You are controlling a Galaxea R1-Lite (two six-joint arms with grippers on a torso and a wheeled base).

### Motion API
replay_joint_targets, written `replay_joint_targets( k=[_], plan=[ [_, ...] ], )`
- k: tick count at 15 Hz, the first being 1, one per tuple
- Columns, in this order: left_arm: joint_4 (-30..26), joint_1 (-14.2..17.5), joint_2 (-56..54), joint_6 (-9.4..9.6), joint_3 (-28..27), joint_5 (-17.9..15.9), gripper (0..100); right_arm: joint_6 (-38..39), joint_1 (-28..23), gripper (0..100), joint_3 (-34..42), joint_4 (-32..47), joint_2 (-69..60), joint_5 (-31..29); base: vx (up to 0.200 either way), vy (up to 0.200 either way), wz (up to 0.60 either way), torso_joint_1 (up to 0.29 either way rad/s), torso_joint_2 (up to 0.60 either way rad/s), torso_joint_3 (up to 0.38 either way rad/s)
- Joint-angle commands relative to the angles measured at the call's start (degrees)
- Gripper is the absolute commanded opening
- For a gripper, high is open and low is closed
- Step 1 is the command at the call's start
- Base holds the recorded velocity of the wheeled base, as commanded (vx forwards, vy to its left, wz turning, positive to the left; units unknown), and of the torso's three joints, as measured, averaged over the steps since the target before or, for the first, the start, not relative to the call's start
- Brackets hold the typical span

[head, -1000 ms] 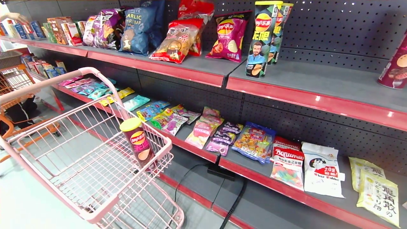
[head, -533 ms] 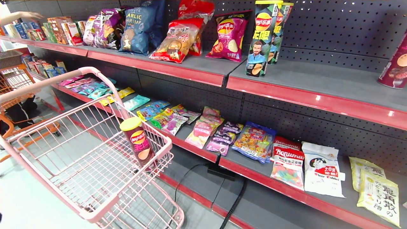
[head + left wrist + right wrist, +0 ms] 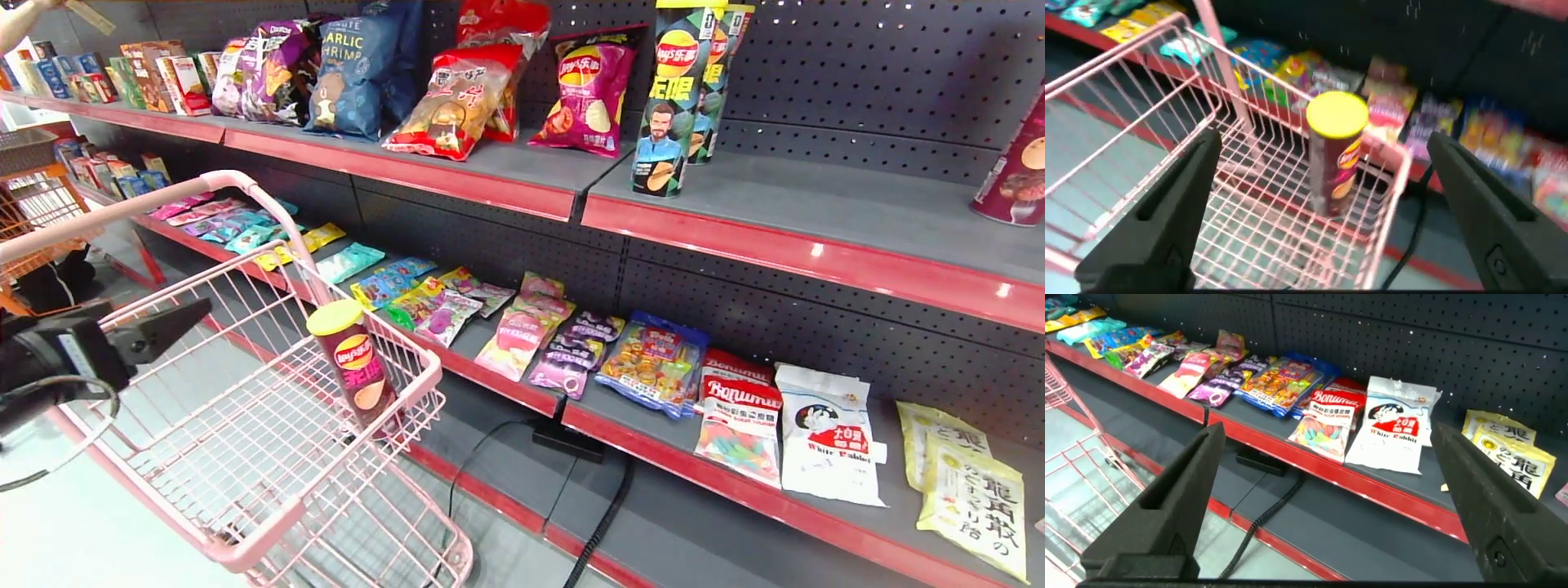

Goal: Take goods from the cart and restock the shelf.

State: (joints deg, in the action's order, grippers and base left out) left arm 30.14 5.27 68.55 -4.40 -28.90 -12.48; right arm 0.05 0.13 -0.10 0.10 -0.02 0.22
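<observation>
Facing the maroon, yellow-lidded chip can [image 3: 359,376] in the pink wire cart [image 3: 249,559], the left gripper [image 3: 1323,143] gaped wide; the right wrist view showed the right gripper [image 3: 1327,429] gaping before a white candy bag [image 3: 1395,425].

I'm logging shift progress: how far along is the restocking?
Done: three tall cans stand on the upper shelf, though who placed them can't be told. In hand: nothing; the left pincer is open at the cart, the right pincer open and empty. Left: the chip can stands in the cart, unshelved.
</observation>
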Motion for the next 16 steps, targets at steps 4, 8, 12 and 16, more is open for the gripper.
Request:
replay_joint_targets(
  k=[4,8,12,16],
  plan=[
    [1.3,10.6,13.3,12.93,3.4,-12.9,100,0.1,0.0,100,0.0,0.0,0.0,0.2,0.000,0.000,0.00,0.000,0.00,0.000],
    [1.7,10.7,17.1,13.45,3.5,-16.2,100,0.1,0.0,100,0.0,-0.1,0.0,0.3,0.000,0.000,0.00,0.000,0.00,0.000],
    [3.4,10.7,23.2,19.52,2.2,-21.2,100,0.0,0.0,100,0.0,0.0,0.0,0.3,0.000,0.000,0.00,0.000,0.00,0.000],
    [7.7,10.6,32.8,31.30,-1.3,-30.6,100,-0.2,0.0,100,0.0,0.0,0.0,0.3,0.000,0.000,0.00,0.000,0.00,0.000]
  ],
)
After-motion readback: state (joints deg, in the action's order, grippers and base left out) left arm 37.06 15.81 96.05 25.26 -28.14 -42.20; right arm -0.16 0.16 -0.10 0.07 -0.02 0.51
